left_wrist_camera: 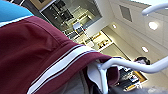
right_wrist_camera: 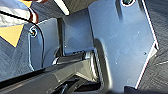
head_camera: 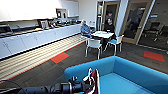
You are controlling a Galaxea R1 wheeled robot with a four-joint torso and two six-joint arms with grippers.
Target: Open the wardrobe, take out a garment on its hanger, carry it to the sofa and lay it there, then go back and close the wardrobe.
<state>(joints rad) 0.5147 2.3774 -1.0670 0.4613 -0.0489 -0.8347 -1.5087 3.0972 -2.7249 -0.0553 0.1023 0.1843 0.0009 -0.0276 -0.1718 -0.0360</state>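
Garment (head_camera: 93, 81) hung on its hanger (left_wrist_camera: 135, 65) at the end of the left arm, at the near edge of the sofa (head_camera: 130, 75), above its outer corner and not yet laid down. Judged stage: end of the carry, just short of the laying step.

Left pincer (head_camera: 86, 86): its dark body ended right at the hanger and jacket, so the load was evidently carried there (whether the fingers were pinched on the hanger or hooked under it, I could not tell). Holding by the hanger let the jacket drape freely clear of the floor, which would explain the raised, outstretched arm.

Materials: jacket body maroon, matte, woven-looking; collar ribbed with white stripes (left_wrist_camera: 62, 65); a grey lining showed inside the neck. Hanger white, smooth, a thin curved rod, probably plastic. Sofa bright blue upholstery, boxy low back and arm, flat seat cushion.

Right wrist view: robot's own dark plate and jointed bar over dark carpet (right_wrist_camera: 160, 77); right pincer state could not be told.

Surroundings: striped and dark carpet with orange patches (head_camera: 60, 57), long white bench (head_camera: 37, 37) along the wall, two people seated at a white table (head_camera: 102, 34) with white chairs (head_camera: 93, 45), well apart from the sofa.
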